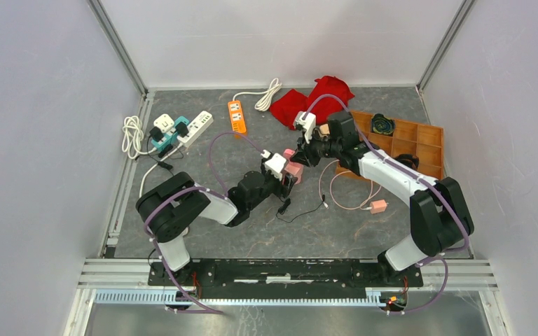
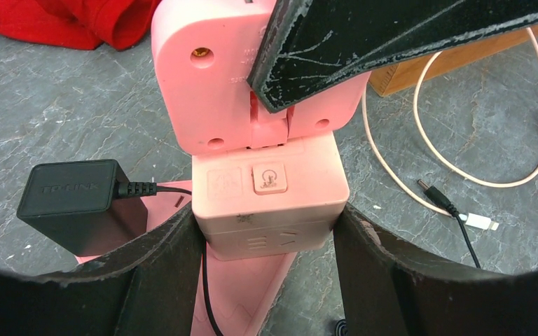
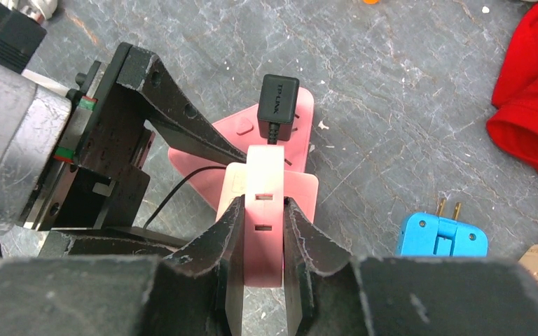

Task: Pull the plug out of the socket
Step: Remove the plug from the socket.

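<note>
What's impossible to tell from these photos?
Left wrist view: any prongs joining the pale cube and pink housing hide inside the joint; a black finger covers the housing's face.
Right wrist view: the blue adapter is partly behind the right gripper.
Top view: both pink parts are too small.

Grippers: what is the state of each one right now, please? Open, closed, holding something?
Left gripper: closed on the pink socket block.
Right gripper: closed on the pink plug.
</note>
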`<state>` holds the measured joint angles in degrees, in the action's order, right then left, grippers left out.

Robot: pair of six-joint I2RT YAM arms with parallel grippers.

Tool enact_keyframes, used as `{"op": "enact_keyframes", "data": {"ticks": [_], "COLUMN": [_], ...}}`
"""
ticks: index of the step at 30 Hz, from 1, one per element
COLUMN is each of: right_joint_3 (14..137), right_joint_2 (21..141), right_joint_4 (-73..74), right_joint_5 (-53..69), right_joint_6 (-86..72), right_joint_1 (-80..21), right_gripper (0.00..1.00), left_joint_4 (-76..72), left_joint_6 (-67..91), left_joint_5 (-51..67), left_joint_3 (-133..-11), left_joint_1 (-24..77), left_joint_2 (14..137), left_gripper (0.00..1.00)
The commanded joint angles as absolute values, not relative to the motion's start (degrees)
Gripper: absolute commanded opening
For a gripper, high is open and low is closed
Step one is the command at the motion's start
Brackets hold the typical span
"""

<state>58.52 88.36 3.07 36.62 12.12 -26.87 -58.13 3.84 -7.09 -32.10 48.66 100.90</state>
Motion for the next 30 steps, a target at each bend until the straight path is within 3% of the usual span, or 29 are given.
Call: {"op": "enact_keyframes", "data": {"ticks": [1, 13, 20, 30], "right_joint_3": [56.86, 63.38, 63.03, 62.3], "right_joint_2": [83.15, 82.33, 82.09, 79.98], "right_joint_4": [-10.33, 5.74, 4.13, 4.31], "right_joint_5": [54.11, 36.98, 45.13, 41.54], "right_joint_6": [0.88, 15.7, 13.12, 16.19], "right_joint_1": [-28.86, -29.14, -26.74, -24.89], "right_gripper": [0.0, 0.0, 0.0, 0.0], "left_joint_4": [-48.27, -42.67, -40.41, -39.93], "left_joint_6": [6.02, 4.67, 4.94, 5.74], "left_joint_5": [-8.5, -7.94, -6.71, -7.75], "left_joint_3": [-32.87, -34.42, -34.22, -33.05], "left_joint_1": [47.02, 46.94, 46.68, 46.09], "left_joint_2": [101.98, 101.15, 100.09, 96.9], "left_gripper": [0.02, 0.02, 0.02, 0.02]}}
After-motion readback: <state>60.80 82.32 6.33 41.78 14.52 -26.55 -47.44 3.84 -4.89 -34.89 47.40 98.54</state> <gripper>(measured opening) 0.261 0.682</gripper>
